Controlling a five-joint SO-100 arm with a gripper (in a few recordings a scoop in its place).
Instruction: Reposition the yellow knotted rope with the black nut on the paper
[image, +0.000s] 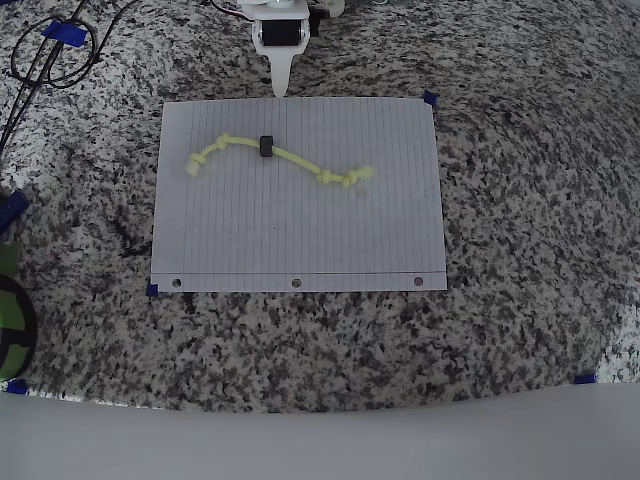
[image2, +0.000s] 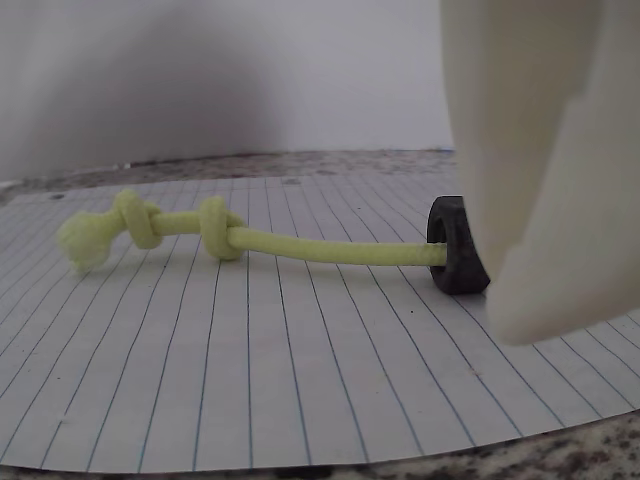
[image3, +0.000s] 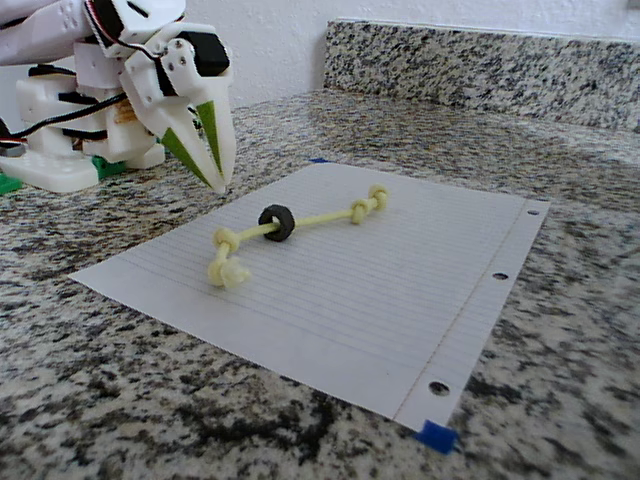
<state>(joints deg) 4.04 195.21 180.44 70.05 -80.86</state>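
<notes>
Rope lies on paper, clear of the gripper. We see the yellow knotted rope (image: 285, 160) stretched in a shallow S across the upper half of the paper (image: 300, 240) in the overhead view, one knotted end at the left, the other at the right, with the black nut (image: 266, 148) threaded on it left of its middle.

The gripper (image: 280, 88) sits at the paper's top edge in that view, tip pointing down toward the sheet, near the nut but apart from it. Nothing is held.

In the fixed view the gripper (image3: 218, 176) hangs tip-down above the granite counter (image3: 560, 150) just beside the paper's far-left edge, its two fingers drawn together to a narrow point with hardly any gap at the tips. The white arm (image3: 60, 20) reaches in from the upper left and bends down at the wrist.

In the wrist view a white finger (image2: 540, 170) looms at right, partly covering the nut (image2: 455, 245); the rope (image2: 250, 240) runs away to the left, two knots near its frayed end.

Blue tape (image3: 437, 436) marks a paper corner.
</notes>
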